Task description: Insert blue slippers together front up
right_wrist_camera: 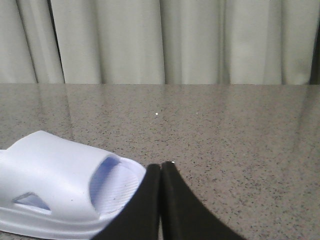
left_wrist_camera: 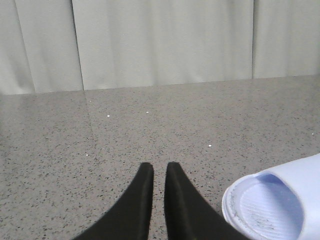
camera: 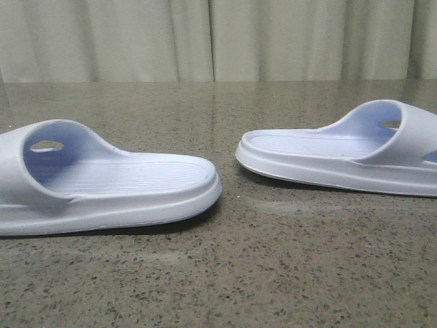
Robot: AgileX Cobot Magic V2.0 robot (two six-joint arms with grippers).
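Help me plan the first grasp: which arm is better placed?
Neither clearly. Each closed gripper, left and right, sits beside its own slipper, left slipper and right slipper, touching neither. Probably each arm takes its own; the right looks slightly closer.

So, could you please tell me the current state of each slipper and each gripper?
Left slipper: flat on the table, sole down, apart from the other.
Right slipper: flat, sole down, ungrasped.
Left gripper: nearly closed, a narrow gap, empty.
Right gripper: shut, empty.
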